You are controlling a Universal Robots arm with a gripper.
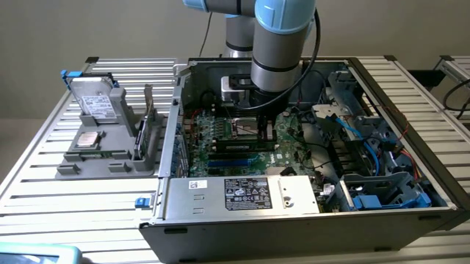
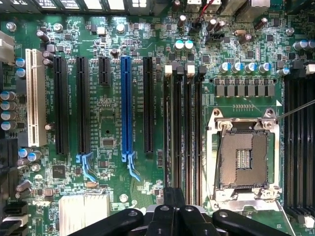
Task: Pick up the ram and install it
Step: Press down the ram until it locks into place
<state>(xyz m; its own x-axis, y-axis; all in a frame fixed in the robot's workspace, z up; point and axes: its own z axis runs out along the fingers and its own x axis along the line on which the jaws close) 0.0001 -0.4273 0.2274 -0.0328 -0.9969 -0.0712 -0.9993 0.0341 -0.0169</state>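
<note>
Green board under black chips, one pale label: the ram, a long, narrow stick.

- Location: standing on edge along one of the black slots on the motherboard, inside the open computer case, beside the empty processor socket. In the wrist view it appears edge-on as a thin line.
- Gripper: reaches down directly over the stick. It is shut, but not clamped on it.
- Handling, by judgement: light, stiff and thin, likely to crack if twisted, with delicate contacts and chips. Take it across the flat faces near the middle of the upper edge. Keep it square to the slot.
</note>
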